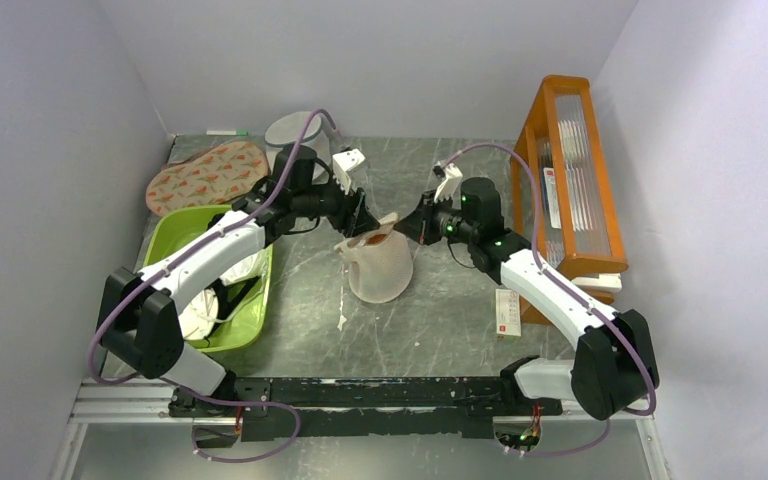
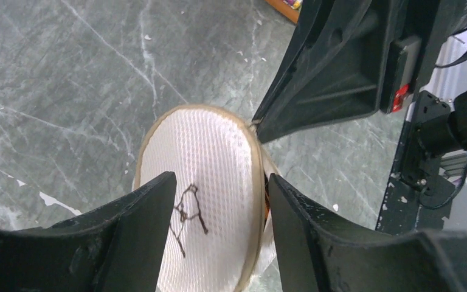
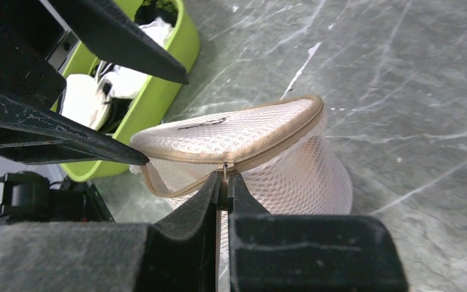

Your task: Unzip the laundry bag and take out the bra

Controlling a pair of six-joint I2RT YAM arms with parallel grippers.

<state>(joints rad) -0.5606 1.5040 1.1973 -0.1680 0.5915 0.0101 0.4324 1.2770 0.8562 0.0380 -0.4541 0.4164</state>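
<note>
The cream mesh laundry bag point(image 1: 380, 265) stands mid-table, partly unzipped, with something orange showing in its mouth. My right gripper point(image 3: 225, 177) is shut on the zip pull point(image 3: 224, 170) at the tan rim; in the top view this right gripper point(image 1: 418, 222) sits at the bag's upper right. My left gripper point(image 2: 219, 179) straddles the bag's lid point(image 2: 219, 152) with its black bra icon point(image 2: 188, 213). Its jaws stand apart, one finger against the rim. From above, that left gripper point(image 1: 362, 218) is at the bag's upper left. The bra itself I cannot make out.
A green bin point(image 1: 182, 215) holding white items sits at the left, under the left arm. Behind it lie a flat oval with an orange pattern point(image 1: 205, 175) and a greyish mesh cylinder point(image 1: 295, 130). An orange rack point(image 1: 565, 180) stands at the right, with a small card point(image 1: 507, 312) near it.
</note>
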